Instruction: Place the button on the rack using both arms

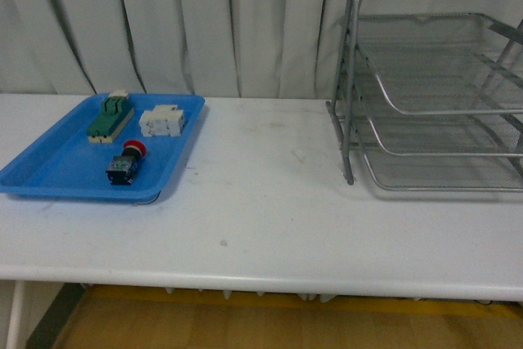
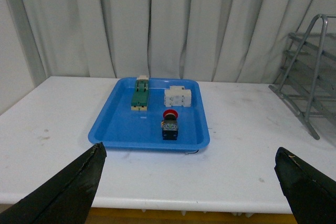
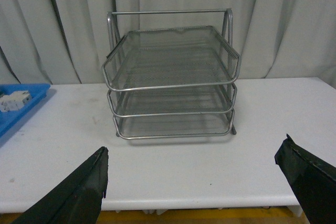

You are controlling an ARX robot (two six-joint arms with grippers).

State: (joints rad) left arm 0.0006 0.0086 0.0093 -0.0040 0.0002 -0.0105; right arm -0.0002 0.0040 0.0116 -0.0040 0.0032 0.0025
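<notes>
The button, red cap on a dark blocky body, lies in the near part of a blue tray at the table's left; the left wrist view shows the button too. The silver wire-mesh rack stands at the right, three tiers, all bare in the right wrist view of the rack. My left gripper hangs open over the table's near edge, well short of the tray. My right gripper is open too, facing the rack from the near edge. Neither arm shows in the front view.
In the blue tray also lie a green-and-cream switch block and a white terminal block. White curtains close off the back. The white table spreads between tray and rack, its front edge near me.
</notes>
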